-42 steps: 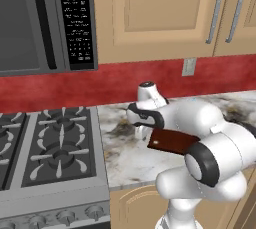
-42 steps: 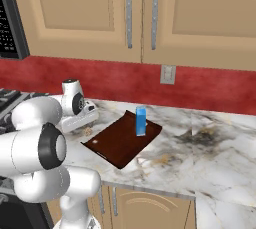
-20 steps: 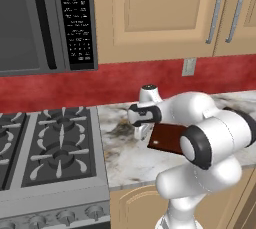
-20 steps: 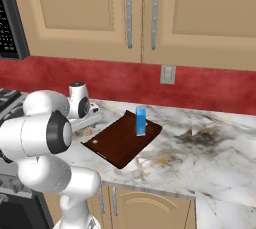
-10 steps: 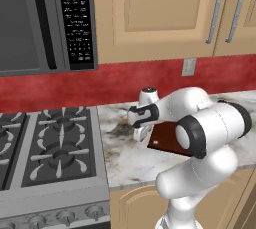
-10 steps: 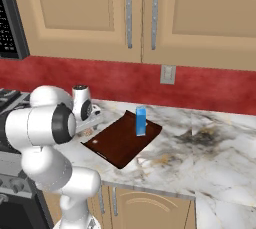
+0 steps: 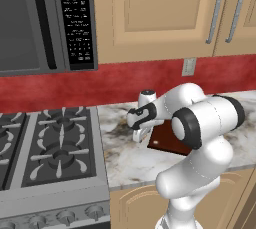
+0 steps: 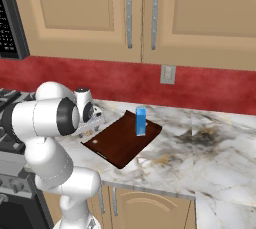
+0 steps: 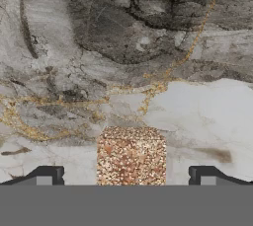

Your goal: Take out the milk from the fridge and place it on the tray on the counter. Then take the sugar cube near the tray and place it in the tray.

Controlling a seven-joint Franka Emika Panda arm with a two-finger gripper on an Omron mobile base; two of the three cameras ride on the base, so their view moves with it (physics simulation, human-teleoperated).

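The counter stretches wide under me, white-grey marble with dark smudges and thin gold veins, running from the stove on one side along the red backsplash under tan cabinets. A black microwave hangs above the stove.

My arm folds forward and down, so my hand sits low over the stone just beside the tray's near short end.

The tray lies flat on the counter, a dark reddish-brown board set at an angle to the counter edge. On its far end the milk stands upright, a small blue carton much narrower than the board.

My claw points straight down at the marble with its jaws spread as wide as they go, holding nothing. In the hand view my two dark fingertips stand well apart at the bottom.

The sugar cube sits on the bare stone between them, its speckled tan face turned up toward my camera, with a clear gap to each tip. It rests on the counter outside the tray.
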